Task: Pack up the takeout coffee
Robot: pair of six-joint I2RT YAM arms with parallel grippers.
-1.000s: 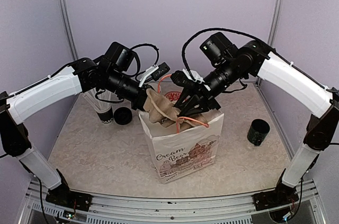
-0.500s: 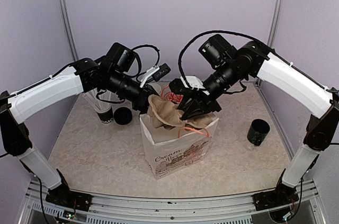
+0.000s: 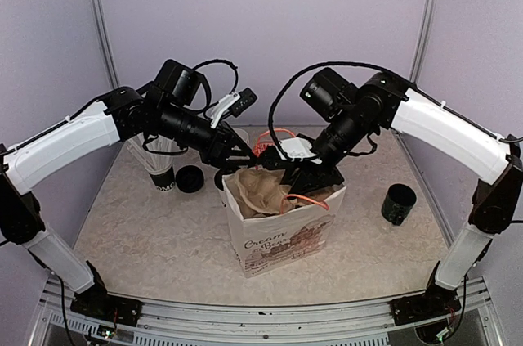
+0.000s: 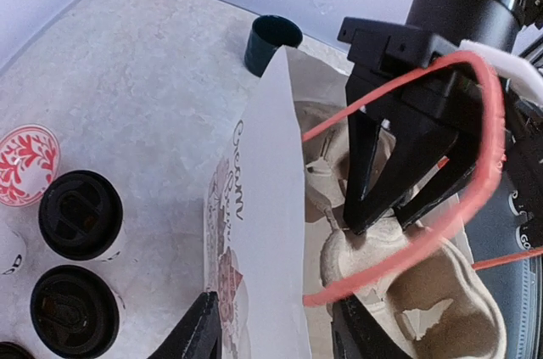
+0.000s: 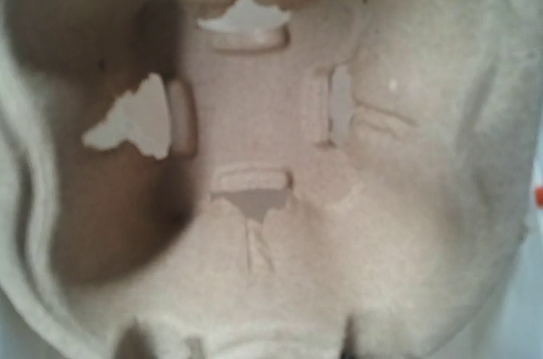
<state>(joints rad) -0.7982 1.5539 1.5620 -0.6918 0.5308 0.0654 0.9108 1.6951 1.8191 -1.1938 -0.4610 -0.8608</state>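
Versus a second ago: tray point(image 3: 257, 190) was lowered deeper into bag point(image 3: 282, 235). Left end effector point(image 4: 278, 338) was opened from shut, and its fingers were spread either side of the bag wall, nothing held. Right end effector point(image 4: 382, 221) was narrow, tips down at the tray, orange bag handles either side of it; grip could not be told. Two lidded cups point(image 4: 79, 215) were found outside the bag, on the surface point(image 3: 139, 231) to its left. Surface was pale and marbled; walls point(image 3: 261, 19) were lilac, with metal posts point(image 3: 96, 27).
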